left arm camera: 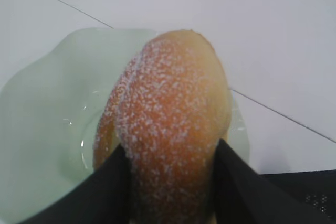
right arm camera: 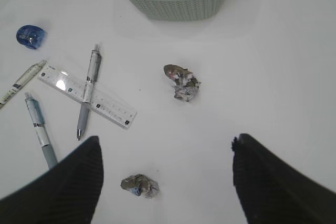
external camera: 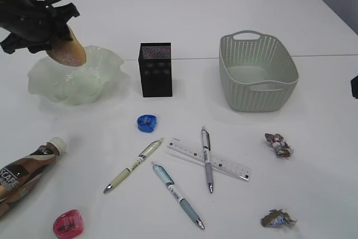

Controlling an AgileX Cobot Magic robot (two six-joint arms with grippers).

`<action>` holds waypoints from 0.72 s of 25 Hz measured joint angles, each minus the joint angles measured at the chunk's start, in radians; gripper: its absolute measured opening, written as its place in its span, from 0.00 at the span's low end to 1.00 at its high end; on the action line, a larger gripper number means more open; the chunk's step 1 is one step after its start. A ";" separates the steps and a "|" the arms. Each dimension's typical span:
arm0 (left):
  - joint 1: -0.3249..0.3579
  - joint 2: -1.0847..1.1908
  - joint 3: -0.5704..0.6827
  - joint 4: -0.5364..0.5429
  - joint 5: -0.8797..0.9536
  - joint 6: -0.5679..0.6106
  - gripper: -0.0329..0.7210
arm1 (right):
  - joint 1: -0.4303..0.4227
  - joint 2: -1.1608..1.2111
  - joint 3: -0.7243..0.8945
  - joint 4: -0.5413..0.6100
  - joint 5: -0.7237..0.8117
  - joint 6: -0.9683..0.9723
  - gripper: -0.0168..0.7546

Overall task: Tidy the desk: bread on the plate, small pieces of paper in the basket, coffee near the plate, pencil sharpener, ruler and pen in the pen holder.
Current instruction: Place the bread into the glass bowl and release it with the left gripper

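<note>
My left gripper (external camera: 55,36) is shut on the sugared bread (external camera: 70,51) and holds it tilted over the pale green wavy plate (external camera: 103,74). In the left wrist view the bread (left arm camera: 168,98) fills the jaws (left arm camera: 170,148) above the plate (left arm camera: 47,103). My right gripper (right arm camera: 166,148) is open and empty above two paper wads (right arm camera: 182,83) (right arm camera: 139,185). The black pen holder (external camera: 155,69), basket (external camera: 257,71), ruler (external camera: 210,158), three pens (external camera: 133,165) (external camera: 178,195) (external camera: 207,159), blue sharpener (external camera: 146,122), pink sharpener (external camera: 67,224) and coffee bottle (external camera: 25,172) lie on the table.
The white table (external camera: 313,127) runs to the far edge behind the basket. The ruler (right arm camera: 86,94) lies under one pen (right arm camera: 88,90). The paper wads (external camera: 278,145) (external camera: 277,219) lie at the front right. The right arm only shows at the exterior view's right edge.
</note>
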 joint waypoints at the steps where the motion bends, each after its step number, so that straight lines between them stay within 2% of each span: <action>1: 0.000 0.008 0.000 0.004 0.000 0.000 0.48 | 0.000 0.000 0.000 0.000 0.000 0.000 0.75; 3: 0.001 0.019 0.000 0.020 0.000 0.000 0.52 | 0.000 0.000 0.000 0.000 0.000 0.000 0.75; 9: 0.001 0.023 -0.004 0.048 0.014 0.000 0.75 | 0.000 0.000 0.000 0.000 0.004 0.000 0.75; 18: 0.001 0.023 -0.004 0.054 0.059 0.000 0.79 | 0.000 0.000 0.000 0.000 0.015 0.000 0.75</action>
